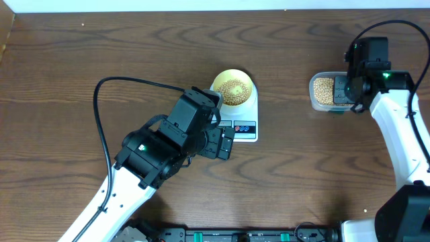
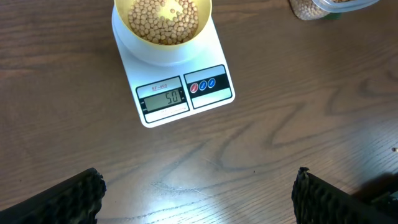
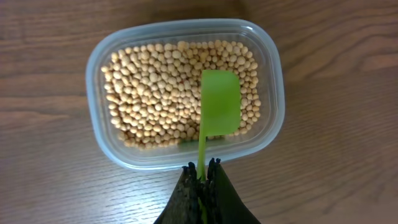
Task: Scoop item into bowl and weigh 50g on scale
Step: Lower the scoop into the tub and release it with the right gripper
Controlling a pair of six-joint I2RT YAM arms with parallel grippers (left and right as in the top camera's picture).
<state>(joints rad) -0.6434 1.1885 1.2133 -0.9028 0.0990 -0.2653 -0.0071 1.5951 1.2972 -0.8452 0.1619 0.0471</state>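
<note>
The pale yellow bowl (image 1: 234, 88) holds beige beans (image 2: 163, 20) and sits on the white scale (image 1: 244, 128). In the left wrist view the scale (image 2: 180, 87) shows 50 on its display. My left gripper (image 2: 198, 196) is open and empty, high over bare table in front of the scale. My right gripper (image 3: 202, 171) is shut on the handle of a green scoop (image 3: 219, 109). The scoop's head rests over the beans (image 3: 155, 87) in the clear tub (image 3: 112, 146). In the overhead view the right gripper (image 1: 349, 89) is over the tub (image 1: 322, 91).
A black cable (image 1: 101, 128) loops left of the left arm. The table's far edge meets a white wall at the top. The right arm's white body (image 1: 403, 141) runs along the right side.
</note>
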